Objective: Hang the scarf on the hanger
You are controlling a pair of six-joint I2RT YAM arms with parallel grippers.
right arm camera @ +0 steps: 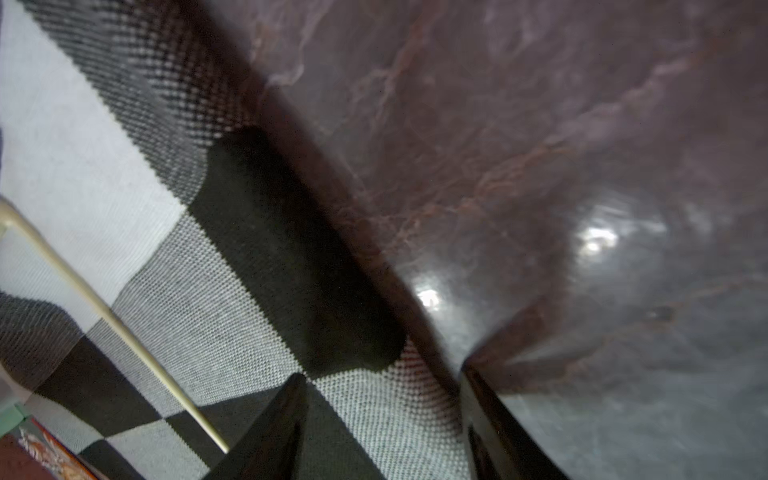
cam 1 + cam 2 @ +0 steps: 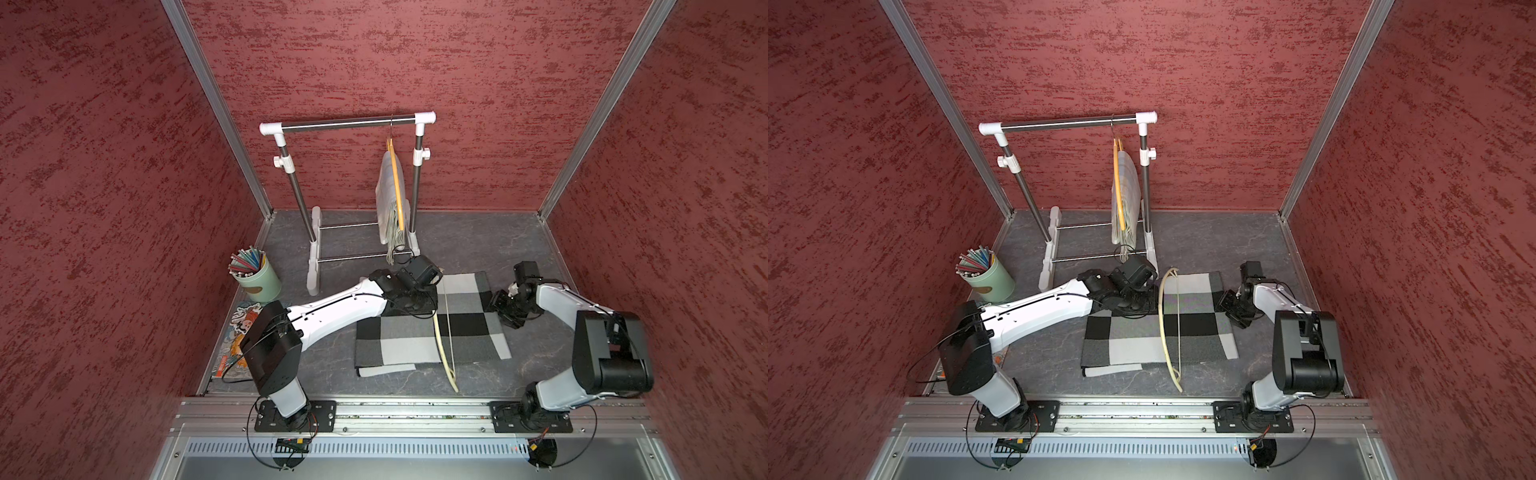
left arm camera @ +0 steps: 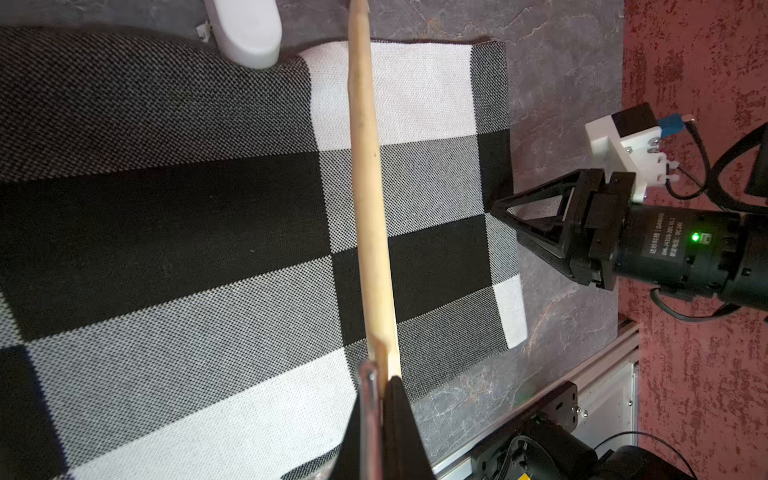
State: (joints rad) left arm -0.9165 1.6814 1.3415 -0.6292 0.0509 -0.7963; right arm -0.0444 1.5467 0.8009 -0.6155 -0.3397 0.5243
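In both top views the checked scarf (image 2: pixel 415 345) lies flat on the table (image 2: pixel 332 365), in front of the rack (image 2: pixel 349 122). My left gripper (image 2: pixel 432 293) holds the pale hanger (image 2: pixel 1161 320) across it. My right gripper (image 2: pixel 496 305) sits at the scarf's right edge.

Left wrist view: my 2 fingers (image 3: pixel 401 415) are clenched on the hanger's hook, and its arm crosses the cloth.

Right wrist view: my right jaws stand apart, 1 over the scarf's edge and 1 over bare table, gripping nothing.
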